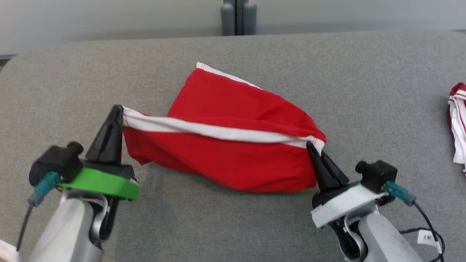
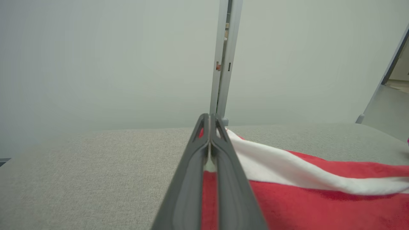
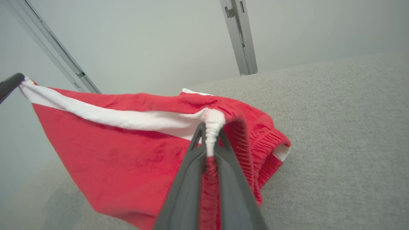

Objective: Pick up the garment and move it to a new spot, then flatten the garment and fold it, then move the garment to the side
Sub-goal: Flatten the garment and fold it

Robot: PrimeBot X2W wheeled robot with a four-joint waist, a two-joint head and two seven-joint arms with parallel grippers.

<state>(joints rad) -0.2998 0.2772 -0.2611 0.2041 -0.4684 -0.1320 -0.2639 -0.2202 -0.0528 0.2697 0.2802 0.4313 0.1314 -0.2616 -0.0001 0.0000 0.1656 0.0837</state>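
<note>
The garment (image 1: 225,145) is red cloth with a white stripe, stretched between my two grippers above the grey table (image 1: 233,225). My left gripper (image 1: 117,109) is shut on its left end, where the white stripe (image 2: 274,166) starts. At the right end, near a ribbed red waistband (image 3: 265,150), my right gripper (image 1: 316,148) is shut on bunched white and red cloth (image 3: 212,127). The front part of the garment hangs over the table between the grippers, while its back part (image 1: 218,87) rests on the surface. In the right wrist view the left gripper's tip (image 3: 9,84) shows at the far left.
Another red and white piece of cloth (image 1: 458,123) lies at the table's right edge. A grey post (image 1: 238,17) stands behind the table's far edge before a pale wall. Bare grey table surface spreads to the left, front and right of the garment.
</note>
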